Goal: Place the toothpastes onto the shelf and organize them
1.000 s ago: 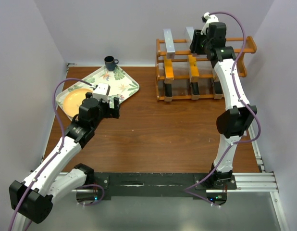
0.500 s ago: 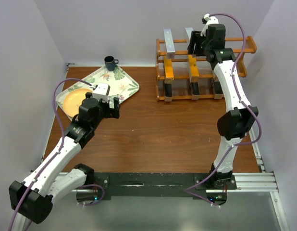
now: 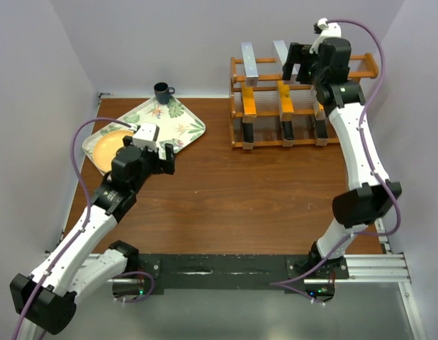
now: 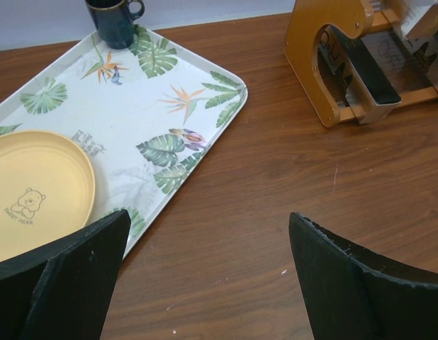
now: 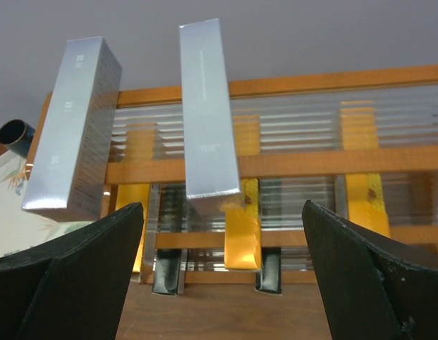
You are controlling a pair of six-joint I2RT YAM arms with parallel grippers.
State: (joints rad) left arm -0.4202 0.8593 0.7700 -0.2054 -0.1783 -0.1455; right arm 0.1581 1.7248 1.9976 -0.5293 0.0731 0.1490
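The orange-brown shelf (image 3: 366,69) stands at the back right of the table. Two silver-grey toothpastes (image 3: 248,61) (image 3: 281,51) lean on its top tier. Orange-yellow ones (image 3: 249,103) sit on the middle tier and black ones (image 3: 247,132) on the bottom. My right gripper (image 3: 299,64) hovers open just in front of the top tier, touching nothing. Its wrist view shows both silver boxes (image 5: 74,127) (image 5: 208,106), an orange box (image 5: 240,230) and black ends (image 5: 166,273) between the spread fingers (image 5: 70,283). Well above the table, my left gripper (image 3: 163,159) is open and empty.
A leaf-patterned tray (image 3: 187,126) lies at the back left with a yellow plate (image 3: 109,149) on it. A dark mug (image 3: 162,92) stands on the tray's back corner. The shelf's side panel (image 4: 325,49) shows at the upper right of the left wrist view. Walls close in left, right and behind.
My right gripper has opened off the second silver box, leaving it on the top tier, and has drawn back up and to the right. The left arm has barely shifted.
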